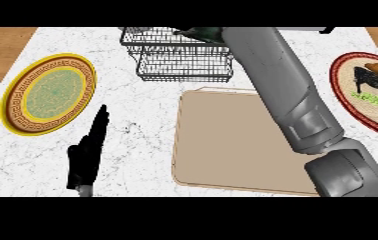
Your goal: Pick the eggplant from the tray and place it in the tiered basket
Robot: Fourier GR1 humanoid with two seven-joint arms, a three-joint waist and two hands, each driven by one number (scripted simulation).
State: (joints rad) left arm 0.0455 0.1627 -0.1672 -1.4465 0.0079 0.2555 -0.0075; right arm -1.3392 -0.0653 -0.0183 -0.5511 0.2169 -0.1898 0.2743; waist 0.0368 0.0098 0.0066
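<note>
Beige and bare of any eggplant I can see, the tray lies in the middle of the counter. The grey right forearm runs from the near right corner, across the tray's right side, to the wire basket at the far middle. It ends in a dark shape, the right hand, over the basket's top tier. The eggplant is most likely inside that shape (dark on dark with a greenish tinge, so I cannot separate the two). I cannot tell whether the hand is clamped on it or open.

An eggplant should be fairly light and stiff, with a smooth, glossy skin that tends to slide. It bruises rather than breaks. The best hold would be round the thick belly, not the stem end or narrow tip, where it could swivel. In a wire tier it may roll until it meets the mesh, so it should go down low and lengthwise.

The left hand rests at the near left of the counter, fingers straight and together, holding nothing. A yellow-rimmed plate lies at the far left. A red-rimmed plate with a printed picture sits at the right edge.
</note>
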